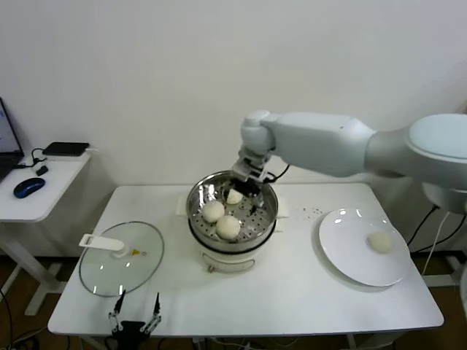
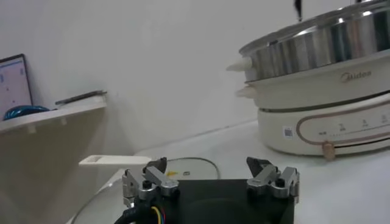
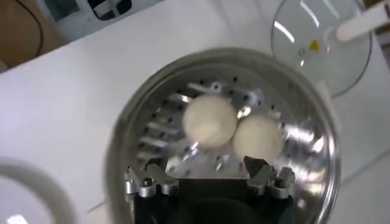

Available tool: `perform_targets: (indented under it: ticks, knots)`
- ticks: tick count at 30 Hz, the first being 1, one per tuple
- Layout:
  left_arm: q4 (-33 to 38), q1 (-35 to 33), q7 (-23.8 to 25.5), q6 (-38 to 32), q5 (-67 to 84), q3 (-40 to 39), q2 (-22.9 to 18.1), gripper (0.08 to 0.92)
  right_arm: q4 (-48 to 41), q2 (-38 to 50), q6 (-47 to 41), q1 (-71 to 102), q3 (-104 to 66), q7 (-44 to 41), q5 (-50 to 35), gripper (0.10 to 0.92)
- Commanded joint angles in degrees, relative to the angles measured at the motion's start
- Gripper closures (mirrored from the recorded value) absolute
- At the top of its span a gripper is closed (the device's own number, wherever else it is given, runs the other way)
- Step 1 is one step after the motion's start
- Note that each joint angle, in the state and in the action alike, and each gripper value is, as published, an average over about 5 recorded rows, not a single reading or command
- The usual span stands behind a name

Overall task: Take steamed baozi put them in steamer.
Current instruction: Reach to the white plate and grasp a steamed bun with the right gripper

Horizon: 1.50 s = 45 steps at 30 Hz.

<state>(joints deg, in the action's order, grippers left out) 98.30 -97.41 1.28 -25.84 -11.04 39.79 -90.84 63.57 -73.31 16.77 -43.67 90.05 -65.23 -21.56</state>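
Observation:
The steamer [image 1: 197,197] stands mid-table on its white pot base and holds three baozi: one at the far side [image 1: 234,196], one at the left [image 1: 213,211] and one at the front [image 1: 228,227]. A fourth baozi [image 1: 379,241] lies on the white plate [image 1: 343,251] at the right. My right gripper [image 1: 248,179] hovers over the steamer's far side, open and empty, just beside the far baozi. Its wrist view shows the steamer rim [image 3: 122,134], two baozi [image 3: 209,120] [image 3: 258,137] and the open gripper [image 3: 207,173]. My left gripper [image 1: 135,317] is parked open at the table's front-left edge.
A glass lid [image 1: 120,257] with a white handle lies at the front left, just ahead of the left gripper [image 2: 210,173]; the lid [image 2: 183,165] and the steamer [image 2: 323,55] also show in the left wrist view. A side table [image 1: 44,182] with a mouse stands to the left.

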Motion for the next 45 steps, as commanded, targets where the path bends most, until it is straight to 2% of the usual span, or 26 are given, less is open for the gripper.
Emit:
perform_targets:
  ticks: [1,7,15,33,45]
  knots:
    - [0.08,0.13,0.08,0.12,-0.01,-0.22,0.07,0.177,2.64,16.68,-5.97,-13.10,15.34,-8.03,-9.88,0.203]
    - [-0.30,0.24,0.07,-0.51,-0.33,-0.34,-0.02,0.177,-0.32,26.10,-6.08,-6.29,13.94,-7.60,-1.39,0.203]
    - [-0.77,0.13,0.02,-0.89,-0.68,-0.23,-0.29,0.177,-11.63,32.31,-4.60,12.94,-3.38,-4.42,13.72,0.203]
    - [-2.78,1.07,0.75,-0.01,-1.10,-0.07,-0.09,0.177,-25.55,30.72,-3.13,33.37,-26.34,-0.33,28.68,0.203]
    - [-3.70,1.43,0.96,0.06,-1.88,-0.10,0.15,0.177,-31.00,27.62,-1.87,35.40,-29.87,0.73,31.06,0.203]
